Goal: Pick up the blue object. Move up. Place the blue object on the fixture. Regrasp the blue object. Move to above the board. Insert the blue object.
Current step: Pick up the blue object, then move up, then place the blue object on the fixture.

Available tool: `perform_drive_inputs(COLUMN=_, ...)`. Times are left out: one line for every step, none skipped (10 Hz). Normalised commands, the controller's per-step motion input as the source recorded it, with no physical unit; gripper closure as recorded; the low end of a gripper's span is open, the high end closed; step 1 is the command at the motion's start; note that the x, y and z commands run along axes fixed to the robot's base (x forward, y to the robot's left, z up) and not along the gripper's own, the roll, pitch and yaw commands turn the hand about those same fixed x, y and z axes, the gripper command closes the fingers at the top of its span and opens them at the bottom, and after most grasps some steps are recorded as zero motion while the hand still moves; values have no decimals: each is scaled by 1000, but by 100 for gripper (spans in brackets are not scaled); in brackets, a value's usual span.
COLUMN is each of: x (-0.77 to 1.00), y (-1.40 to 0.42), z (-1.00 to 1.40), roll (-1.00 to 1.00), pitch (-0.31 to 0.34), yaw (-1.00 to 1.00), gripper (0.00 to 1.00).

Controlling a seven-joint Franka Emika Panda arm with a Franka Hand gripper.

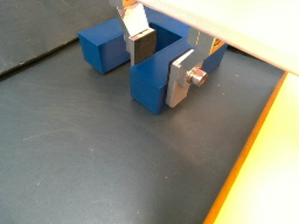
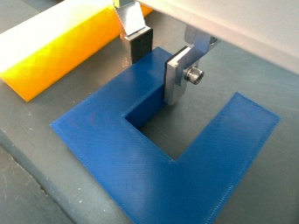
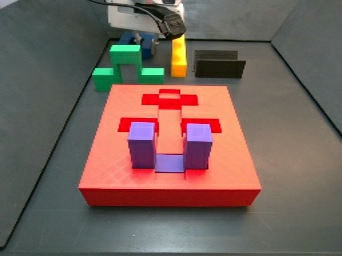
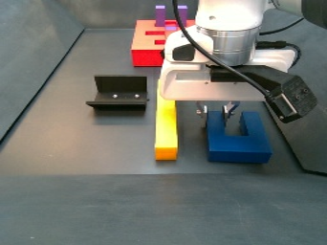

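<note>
The blue object (image 4: pixel 239 139) lies flat on the dark floor, its two prongs pointing toward the board (image 4: pixel 151 38). My gripper (image 4: pixel 220 113) is lowered onto the prong nearest the yellow bar. In both wrist views the gripper (image 1: pixel 160 77) (image 2: pixel 156 76) straddles that prong of the blue object (image 1: pixel 149 87) (image 2: pixel 117 149). One finger sits in the notch and the other on the outer side, both against the plastic. The fixture (image 4: pixel 115 94) (image 3: pixel 221 65) stands apart on the floor. The red board (image 3: pixel 167 140) holds a lilac U-shaped block (image 3: pixel 167 145).
A yellow bar (image 4: pixel 165 129) (image 2: pixel 59 57) lies right beside the blue object, close to the outer finger. A green piece sits behind the board. Grey walls enclose the floor on all sides.
</note>
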Motion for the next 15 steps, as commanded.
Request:
perform_drive_inputs(x=0, y=0, z=0, roll=0, pitch=0, yaw=0, gripper=100)
perform_drive_inputs(x=0, y=0, z=0, roll=0, pitch=0, yaw=0, gripper=100)
perform_drive_inputs(x=0, y=0, z=0, roll=0, pitch=0, yaw=0, gripper=100)
perform_drive_inputs(x=0, y=0, z=0, roll=0, pitch=0, yaw=0, gripper=100)
perform_drive_inputs(x=0, y=0, z=0, roll=0, pitch=0, yaw=0, gripper=100)
perform_drive_inputs(x=0, y=0, z=0, roll=0, pitch=0, yaw=0, gripper=100)
perform_drive_inputs(x=0, y=0, z=0, roll=0, pitch=0, yaw=0, gripper=100)
perform_drive_inputs(x=0, y=0, z=0, roll=0, pitch=0, yaw=0, gripper=100)
perform_drive_inputs(x=0, y=0, z=0, roll=0, pitch=0, yaw=0, gripper=100)
perform_drive_inputs(x=0, y=0, z=0, roll=0, pitch=0, yaw=0, gripper=100)
perform_drive_inputs(x=0, y=0, z=833, roll=0, pitch=0, yaw=0, gripper=100)
perform_drive_inputs(x=5, y=-1, z=830, roll=0, pitch=0, yaw=22, gripper=100)
perform_drive_inputs(x=-39, y=-15, z=651, roll=0, pitch=45, yaw=21, gripper=100)
perform_drive_inputs(x=0, y=4, z=270, roll=32, pitch=28, yaw=11, gripper=100)
perform_drive_inputs(x=0, y=0, z=-20, roll=0, pitch=0, yaw=0, gripper=100)
